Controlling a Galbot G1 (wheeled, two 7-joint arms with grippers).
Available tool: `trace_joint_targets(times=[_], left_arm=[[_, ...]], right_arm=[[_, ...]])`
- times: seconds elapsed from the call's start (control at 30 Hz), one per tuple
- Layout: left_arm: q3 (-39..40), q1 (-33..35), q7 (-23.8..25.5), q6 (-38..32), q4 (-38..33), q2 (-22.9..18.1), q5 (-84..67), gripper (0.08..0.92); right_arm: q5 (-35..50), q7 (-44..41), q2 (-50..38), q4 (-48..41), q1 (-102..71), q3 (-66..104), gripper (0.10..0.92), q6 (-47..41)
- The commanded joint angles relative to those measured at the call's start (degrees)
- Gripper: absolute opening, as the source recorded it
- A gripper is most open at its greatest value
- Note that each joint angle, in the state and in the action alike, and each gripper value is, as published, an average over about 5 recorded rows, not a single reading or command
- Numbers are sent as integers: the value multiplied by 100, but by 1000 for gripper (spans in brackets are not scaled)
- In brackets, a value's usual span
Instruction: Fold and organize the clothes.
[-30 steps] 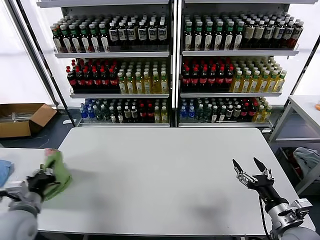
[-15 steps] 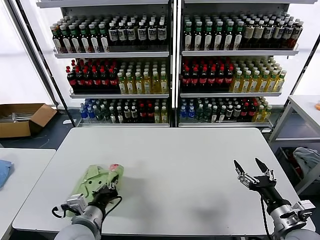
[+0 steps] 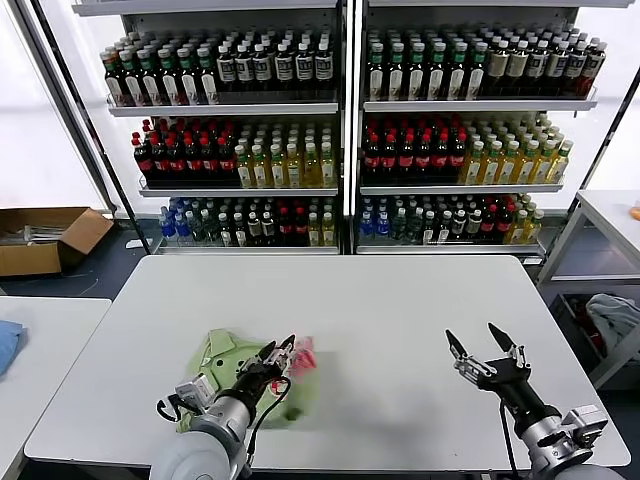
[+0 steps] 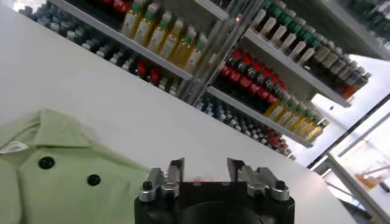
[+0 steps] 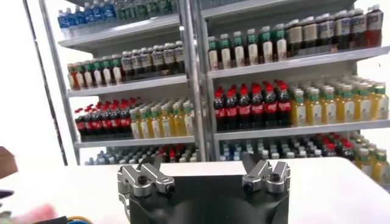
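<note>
Here, your shirt (image 3: 240,372) lies fairly flat on the near left part of the bench (image 3: 380,310), collar and dark buttons up, a bit of red-and-white print at its right edge.

Left pincer (image 3: 282,352) sits over the shirt's right side, fingers apart in the wrist view, nothing between them. Right pincer (image 3: 483,353) hovers over the near right of the bench, well apart from the cloth, fingers spread, empty.

Handling, as a guess: light, limp fabric, will sag and bunch; no stiffness to push against. Take it at an edge, collar or shoulder seam, and pinch a single layer if you can.

Around: shelves of bottles (image 3: 340,130) behind the bench, a cardboard box (image 3: 45,237) on the floor far left. Nothing stands between either pincer and the shirt.
</note>
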Motion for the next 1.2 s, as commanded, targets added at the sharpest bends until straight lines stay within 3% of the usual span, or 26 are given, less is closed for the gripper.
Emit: trace_joint_targets(times=[0.03,0.17,0.33,0.53,0.8,0.9,1.2], left_arm=[[-275,-18,153,-312,-137,80,-173,548],[-1015,111,383,-227,-249,393,310,661],[-1925,253,1212,-97,-30,525,2036,792],[-2378,409,1511,-152,-172,344,2561,822],[-2417,561,1415,-141,-339,173,2381,823],[-2451,544,1334,-109,-367,148,2159,823],[-2409,447,1159,-62,-359,29,1819,823]], right_arm=[[-269,157,-2,110,97,-952,823,-288],[-232,419,-107,-86,573,-2047,823,-717],[-181,625,-257,-777,1602,-3470,823,-1106],[-409,667,-200,-1548,2430,-4697,823,-1341],[-497,877,51,-2207,3155,-5337,820,-1643],[-424,887,68,-2250,3328,-5392,778,-1631],[-538,738,43,-2198,3335,-5275,524,-1472]])
